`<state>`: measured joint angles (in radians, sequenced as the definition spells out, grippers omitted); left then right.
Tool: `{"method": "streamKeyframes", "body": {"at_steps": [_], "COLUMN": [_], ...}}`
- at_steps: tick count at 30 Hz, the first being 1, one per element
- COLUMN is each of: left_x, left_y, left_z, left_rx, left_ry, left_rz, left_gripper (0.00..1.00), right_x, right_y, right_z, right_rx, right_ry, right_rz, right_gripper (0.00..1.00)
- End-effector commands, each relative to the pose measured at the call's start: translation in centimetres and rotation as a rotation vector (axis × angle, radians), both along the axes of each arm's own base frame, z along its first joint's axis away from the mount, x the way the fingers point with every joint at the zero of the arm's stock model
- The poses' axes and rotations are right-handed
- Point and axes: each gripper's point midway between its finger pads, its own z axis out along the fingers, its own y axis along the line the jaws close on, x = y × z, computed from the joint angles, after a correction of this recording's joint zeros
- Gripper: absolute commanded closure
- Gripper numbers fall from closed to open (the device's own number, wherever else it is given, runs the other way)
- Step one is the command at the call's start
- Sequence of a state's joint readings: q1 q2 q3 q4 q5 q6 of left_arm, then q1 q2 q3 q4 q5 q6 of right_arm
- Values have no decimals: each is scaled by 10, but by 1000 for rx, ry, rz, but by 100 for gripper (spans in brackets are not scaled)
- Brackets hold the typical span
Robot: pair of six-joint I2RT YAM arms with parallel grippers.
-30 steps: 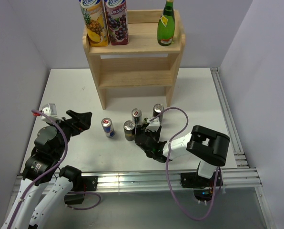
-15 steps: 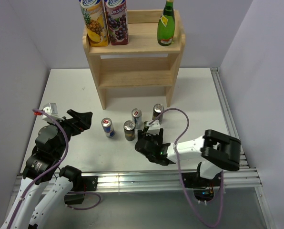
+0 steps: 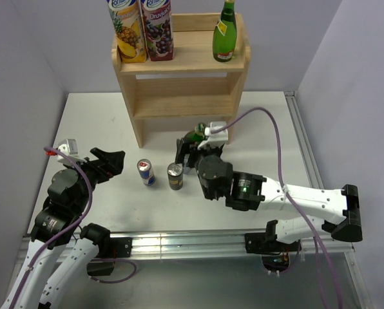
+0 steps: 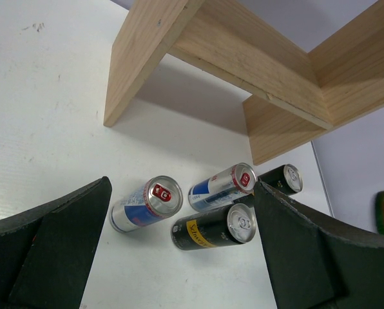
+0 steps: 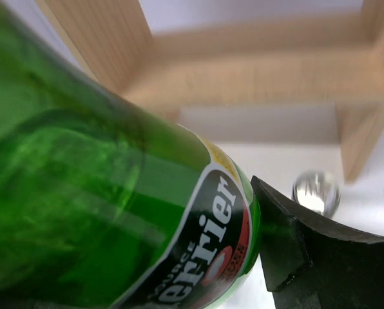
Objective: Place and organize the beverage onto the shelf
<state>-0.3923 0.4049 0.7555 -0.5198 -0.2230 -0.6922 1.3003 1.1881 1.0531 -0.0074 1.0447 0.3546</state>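
The light-wood shelf stands at the back of the table; its top board carries two juice cartons and a green bottle. My right gripper is shut on a green Perrier bottle, raised in front of the shelf's lower tier; only its right finger shows. Several cans stand on the table: a blue-silver one, a second blue-silver one, a black-yellow one and a black one. My left gripper hangs open left of the cans, holding nothing.
The shelf's left side panel reaches down to the table just behind the cans. Grey walls close in the table on both sides. A metal rail runs along the table's right edge.
My right arm has risen from low near the front edge and stretched toward the shelf, carrying the green bottle over two of the cans. The left arm has not moved.
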Motion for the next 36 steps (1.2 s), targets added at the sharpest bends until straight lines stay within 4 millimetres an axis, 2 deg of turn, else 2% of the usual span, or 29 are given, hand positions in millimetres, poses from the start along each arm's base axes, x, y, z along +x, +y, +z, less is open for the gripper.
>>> {"method": "streamKeyframes", "body": {"at_steps": [1,2,3,4,5,6,7,8,9,10,11,12,13,14,15,16,17,18,19,21,22,26,36], "left_x": [1,0,0,0,0,0,0,0,-1,0,-1,-1,-1,-1,-2,-2,-2,-2,-2,-3,-3,-4,-5], "left_y": [0,0,0,1,1,1,1,1,1,1,1,1,1,1,1,1,1,0,0,0,0,0,-1], "left_z": [7,7,7,8,8,8,8,8,8,8,8,9,9,10,10,9,10,10,11,11,12,12,14], "left_rx": [1,-1,1,-1,0,0,1,1,-1,-2,-2,-1,-3,-5,-4,-3,-5,-8,-7,-9,-8,-11,-13], "left_ry": [-36,-38,-39,-40,-41,-40,-40,-39,-41,-41,-43,-44,-44,-48,-50,-49,-50,-51,-54,-55,-58,-61,-68], "left_rz": [-2,-1,-2,0,-2,0,0,1,0,-1,-1,-3,-3,-3,-3,-3,-3,-4,-6,-10,-9,-13,-21], "left_gripper": [1,1,1,1,1,1,1,1,1,1,1,1,1,1,1,1,1,1,1,1,1,1,1], "right_x": [13,23,29,33,39,54,57,70,80,81,92,101,102,113,119,124,134,140,145,157,165,182,210], "right_y": [-6,-3,-3,-7,-9,-1,-9,1,-2,-10,2,-2,-8,1,0,-10,-3,-4,-13,-11,-17,-25,-42], "right_z": [96,121,134,166,176,177,211,206,214,240,233,237,260,252,255,269,262,264,272,267,266,260,252], "right_rx": [51,44,44,84,46,12,63,-4,-12,25,-25,-34,2,-36,-38,-15,-41,-41,-23,-27,-21,-11,8], "right_ry": [-139,-165,-180,-213,-230,-231,-265,-259,-270,-302,-292,-297,-328,-315,-320,-340,-333,-337,-351,-347,-348,-342,-335], "right_rz": [-16,-13,-15,-24,-32,-37,-49,-56,-75,-90,-92,-112,-119,-118,-128,-154,-156,-163,-183,-185,-206,-226,-261], "right_gripper": [100,100,100,100,100,100,100,100,100,100,100,100,100,100,100,100,100,100,100,100,100,100,100]}}
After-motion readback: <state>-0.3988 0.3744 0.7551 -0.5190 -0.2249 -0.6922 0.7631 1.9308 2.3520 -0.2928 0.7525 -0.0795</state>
